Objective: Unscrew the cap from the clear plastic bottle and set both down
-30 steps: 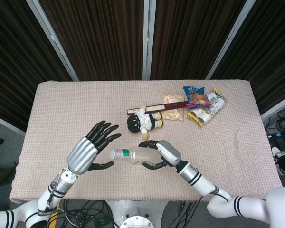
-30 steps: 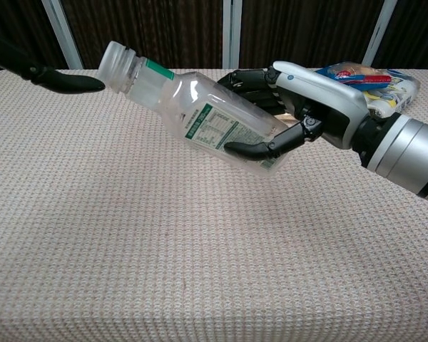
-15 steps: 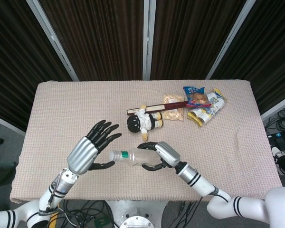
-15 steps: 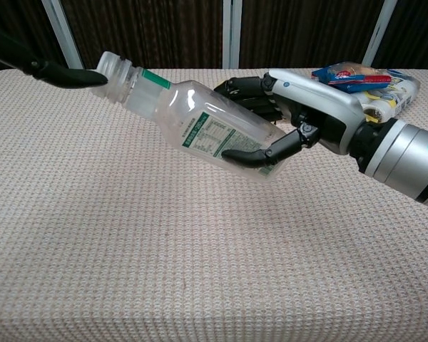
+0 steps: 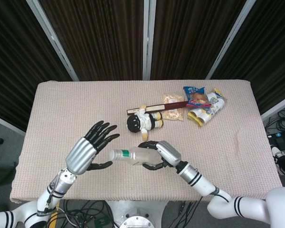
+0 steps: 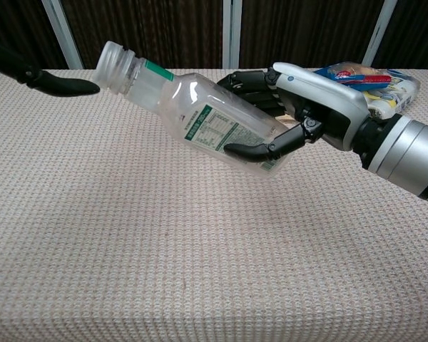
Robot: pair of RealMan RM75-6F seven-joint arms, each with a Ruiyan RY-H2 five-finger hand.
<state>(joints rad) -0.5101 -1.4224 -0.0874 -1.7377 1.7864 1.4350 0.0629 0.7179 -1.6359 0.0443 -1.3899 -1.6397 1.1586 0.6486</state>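
My right hand [image 5: 162, 154] [image 6: 310, 107] grips the lower body of the clear plastic bottle [image 5: 132, 155] [image 6: 200, 117] and holds it tilted above the table, neck up and to the left. The whitish cap [image 6: 114, 63] sits on the neck, beside a green band. My left hand [image 5: 89, 148] hovers just left of the cap with its fingers spread and nothing in it. In the chest view only one dark fingertip [image 6: 60, 85] of it shows, a small gap away from the cap.
Behind the bottle lie a small black-and-white toy figure [image 5: 145, 122], a long dark red box [image 5: 156, 107], a biscuit bag [image 5: 174, 107] and colourful snack packets [image 5: 204, 104] [image 6: 367, 78]. The beige cloth-covered table [image 5: 61, 104] ends close below both hands.
Half a second ago the left fingertip touched the cap. The bottle has since drawn back slightly to the right and the left hand a little to the left, leaving a gap.
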